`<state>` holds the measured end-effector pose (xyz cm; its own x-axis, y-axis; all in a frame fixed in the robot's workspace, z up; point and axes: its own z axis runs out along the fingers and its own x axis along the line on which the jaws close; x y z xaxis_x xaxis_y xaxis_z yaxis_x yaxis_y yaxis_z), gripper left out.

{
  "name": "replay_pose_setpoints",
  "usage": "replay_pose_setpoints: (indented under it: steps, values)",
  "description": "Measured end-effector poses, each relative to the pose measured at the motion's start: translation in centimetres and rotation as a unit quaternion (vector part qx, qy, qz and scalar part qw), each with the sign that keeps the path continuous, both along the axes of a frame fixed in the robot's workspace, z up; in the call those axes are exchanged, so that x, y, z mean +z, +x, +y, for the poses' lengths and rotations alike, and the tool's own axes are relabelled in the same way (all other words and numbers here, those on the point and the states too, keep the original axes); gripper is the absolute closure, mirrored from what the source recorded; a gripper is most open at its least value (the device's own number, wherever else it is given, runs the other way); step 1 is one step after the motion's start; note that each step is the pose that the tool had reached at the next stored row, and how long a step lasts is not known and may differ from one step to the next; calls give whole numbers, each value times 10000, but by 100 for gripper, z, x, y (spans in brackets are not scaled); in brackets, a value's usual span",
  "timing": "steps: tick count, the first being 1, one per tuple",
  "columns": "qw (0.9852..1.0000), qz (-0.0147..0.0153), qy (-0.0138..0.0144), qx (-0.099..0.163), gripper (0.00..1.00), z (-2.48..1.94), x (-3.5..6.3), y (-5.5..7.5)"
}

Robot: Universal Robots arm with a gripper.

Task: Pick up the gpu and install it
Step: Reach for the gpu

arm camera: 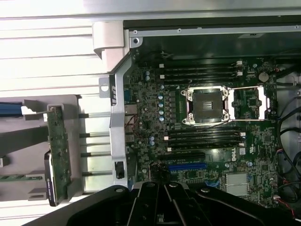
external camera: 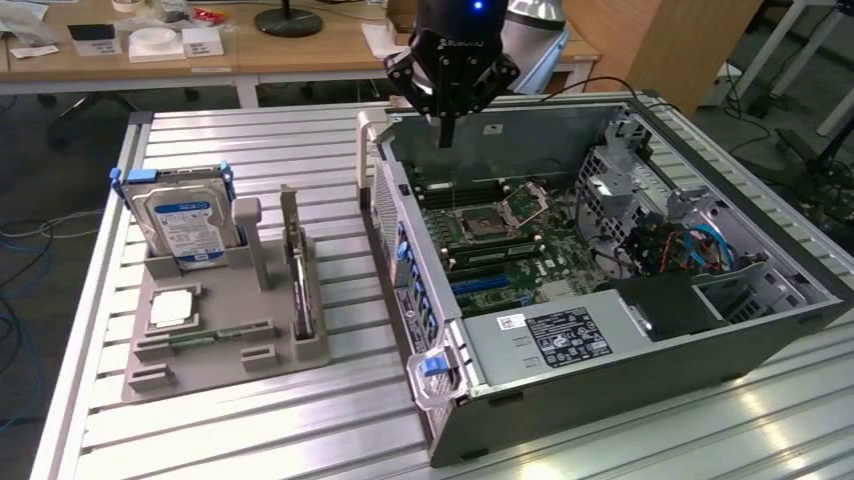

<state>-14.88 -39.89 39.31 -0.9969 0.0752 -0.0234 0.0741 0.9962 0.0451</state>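
Observation:
The gpu (external camera: 304, 292) stands edge-on in a slot of the grey holder (external camera: 220, 365) on the exterior view's left, a thin dark card with nothing gripping it. In the wrist view the gpu (arm camera: 58, 155) shows as a greenish board with a metal end. My gripper (external camera: 447, 135) hangs above the inside of the open computer case (external camera: 747, 330), well apart from the gpu. Its fingers (arm camera: 162, 200) are pressed together with nothing between them. Below them lies the motherboard (arm camera: 207, 136) with a blue slot (arm camera: 187, 166).
A silver hard drive (external camera: 187, 225) with a blue-white label stands at the holder's far end. A small chip (external camera: 171, 310) and a green memory stick (external camera: 200, 340) lie on the holder. The ribbed metal table (external camera: 267, 440) carries both holder and case. Desks stand behind.

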Motion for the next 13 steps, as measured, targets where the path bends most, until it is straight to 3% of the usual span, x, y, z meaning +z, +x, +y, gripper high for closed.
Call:
replay_pose_setpoints:
  steps: [13]
  values:
    - [10000,0,0,0,89,0,-1,-105]
